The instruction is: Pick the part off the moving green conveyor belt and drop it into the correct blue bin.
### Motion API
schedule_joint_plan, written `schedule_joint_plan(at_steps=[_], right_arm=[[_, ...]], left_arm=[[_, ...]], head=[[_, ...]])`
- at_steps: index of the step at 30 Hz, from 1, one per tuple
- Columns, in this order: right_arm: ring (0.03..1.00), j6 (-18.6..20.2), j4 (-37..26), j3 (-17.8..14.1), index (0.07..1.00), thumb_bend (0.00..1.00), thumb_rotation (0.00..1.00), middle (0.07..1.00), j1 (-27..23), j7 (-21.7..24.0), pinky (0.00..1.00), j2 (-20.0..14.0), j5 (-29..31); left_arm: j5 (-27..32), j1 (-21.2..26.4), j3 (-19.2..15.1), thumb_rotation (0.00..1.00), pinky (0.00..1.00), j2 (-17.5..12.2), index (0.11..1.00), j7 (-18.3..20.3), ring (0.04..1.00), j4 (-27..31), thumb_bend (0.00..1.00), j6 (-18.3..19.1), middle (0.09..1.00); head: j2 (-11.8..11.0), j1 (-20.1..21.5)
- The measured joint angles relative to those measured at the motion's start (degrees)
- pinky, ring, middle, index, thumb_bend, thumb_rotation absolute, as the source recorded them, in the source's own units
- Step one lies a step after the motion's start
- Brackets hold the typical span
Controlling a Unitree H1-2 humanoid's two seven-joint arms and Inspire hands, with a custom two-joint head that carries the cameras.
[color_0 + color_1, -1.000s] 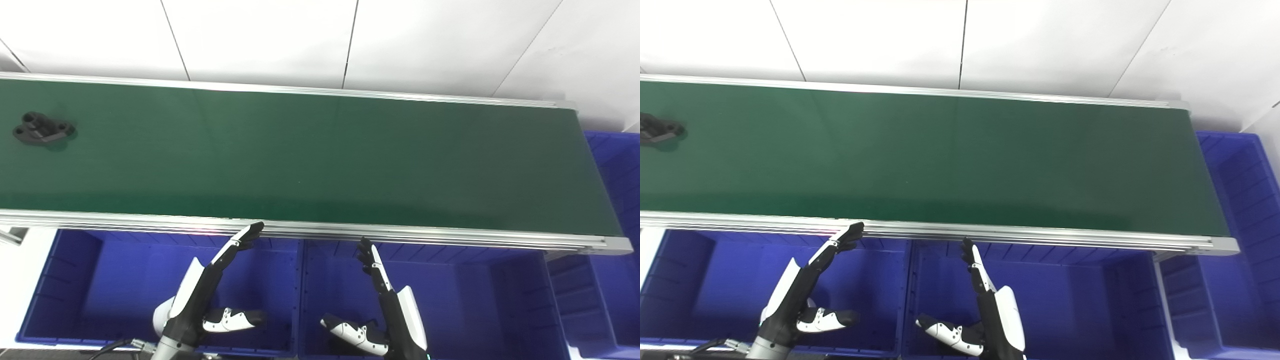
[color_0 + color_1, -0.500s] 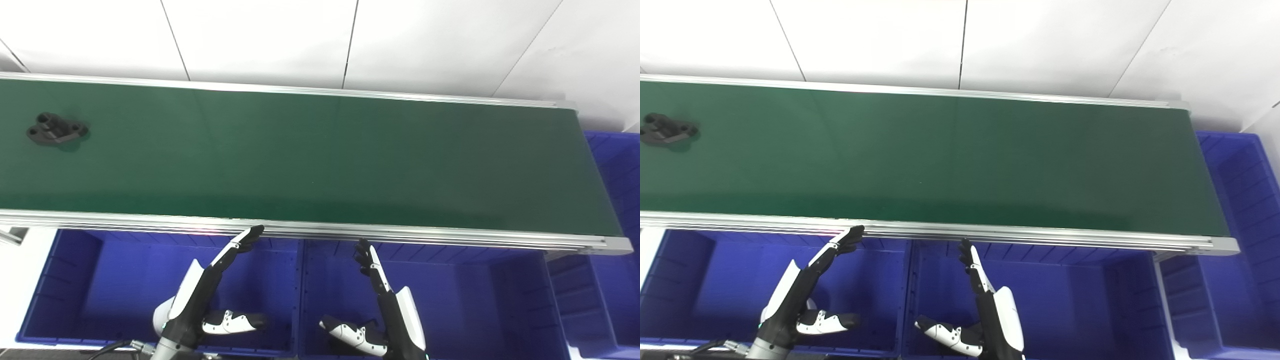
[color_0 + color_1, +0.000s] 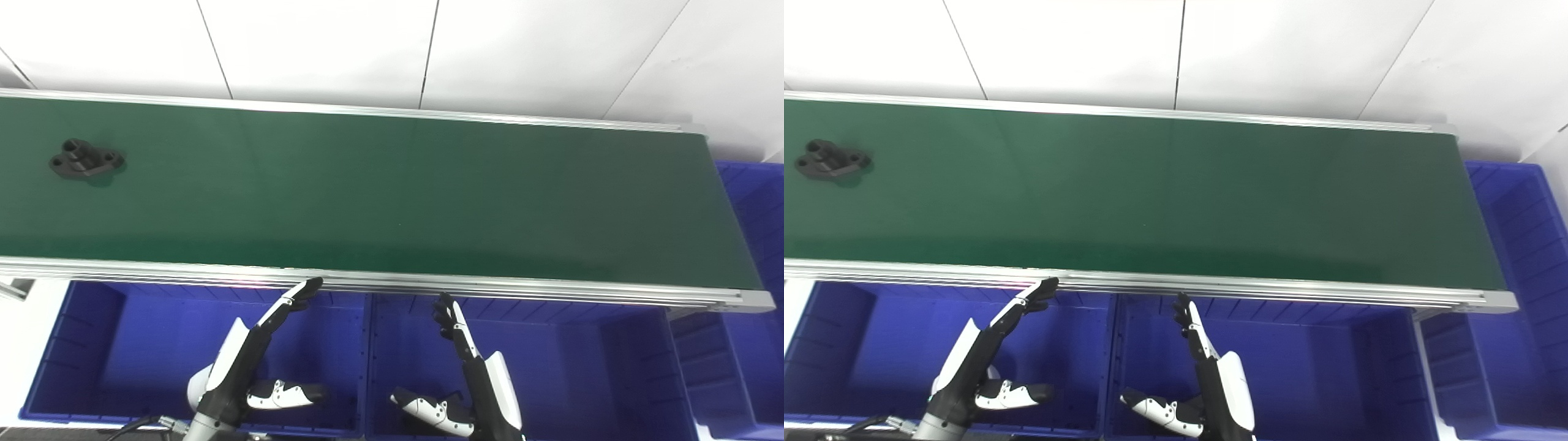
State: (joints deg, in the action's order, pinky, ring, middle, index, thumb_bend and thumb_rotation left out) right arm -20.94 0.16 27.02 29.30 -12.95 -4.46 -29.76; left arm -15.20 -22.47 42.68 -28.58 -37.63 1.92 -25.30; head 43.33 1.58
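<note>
The black part (image 3: 86, 165) lies flat on the green conveyor belt (image 3: 392, 196), far out at its left end and nearer the far rail than the near one. It looks like a small flanged bracket with a raised boss and holes in its ears, though at this range I can't be sure of its exact shape. My left hand (image 3: 254, 361) and right hand (image 3: 468, 380) both hang below the near rail, over the blue bins (image 3: 79, 361), fingers spread and thumbs out, holding nothing.

The step in hand, as I judge it, is the wait and the timing. The part is well apart from either hand, so reaching now would only stretch my left arm sideways. Better to let the belt carry it in front of me and aim at where it will be, not where it is.

When I go, my left hand should rise clear of the rail, cross over the belt and come down from above with fingers wide. I want the thumb on one side of the boss and the fingers on the other. The part sits low, so a shallow grip risks skidding it along.
</note>
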Motion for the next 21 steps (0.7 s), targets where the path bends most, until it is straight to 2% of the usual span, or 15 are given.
schedule_joint_plan(at_steps=[10, 13, 16, 17, 19, 21], right_arm=[[0.895, -0.8, 0.5, 0.0, 1.0, 0.82, 0.53, 0.935, -0.2, -0.1, 0.85, 0.0, -0.1], [0.889, -0.9, 0.7, 0.0, 1.0, 0.82, 0.54, 0.938, -0.2, -0.1, 0.84, 0.0, -0.1], [0.885, -1.3, 1.4, 0.0, 1.0, 0.82, 0.56, 0.94, -0.4, -0.4, 0.83, 0.0, -0.3], [0.894, -1.6, 1.7, 0.0, 1.0, 0.82, 0.55, 0.945, -0.5, -0.5, 0.84, 0.0, -0.4], [0.902, -2.1, 2.1, 0.0, 1.0, 0.82, 0.54, 0.948, -0.6, -0.5, 0.86, -0.1, -0.2], [0.914, -2.3, 2.6, 0.1, 1.0, 0.81, 0.55, 0.96, -0.7, -0.5, 0.86, -0.2, 0.2]], left_arm=[[0.0, 0.0, 0.0, 0.74, 0.8, 0.0, 0.879, -0.2, 0.856, 0.0, 0.84, 0.0, 0.888], [-0.1, 0.0, 0.1, 0.73, 0.8, 0.0, 0.874, -0.4, 0.858, -0.6, 0.85, 0.0, 0.888], [-0.1, -0.2, 0.4, 0.71, 0.8, 0.0, 0.87, -0.5, 0.858, -0.6, 0.84, 0.0, 0.887], [-0.1, -0.3, 0.5, 0.7, 0.79, 0.0, 0.866, -0.6, 0.852, -0.6, 0.83, 0.0, 0.884], [-0.1, -0.6, 0.6, 0.69, 0.77, 0.1, 0.86, -0.9, 0.844, -0.6, 0.83, 0.0, 0.878], [-0.4, -0.8, 0.8, 0.68, 0.76, 0.2, 0.847, -1.2, 0.834, -0.8, 0.82, 0.0, 0.865]], head=[[-0.4, -0.9], [-1.3, -1.9], [-2.7, -4.9], [-3.9, -7.5], [-4.0, -8.1], [-7.7, -14.3]])
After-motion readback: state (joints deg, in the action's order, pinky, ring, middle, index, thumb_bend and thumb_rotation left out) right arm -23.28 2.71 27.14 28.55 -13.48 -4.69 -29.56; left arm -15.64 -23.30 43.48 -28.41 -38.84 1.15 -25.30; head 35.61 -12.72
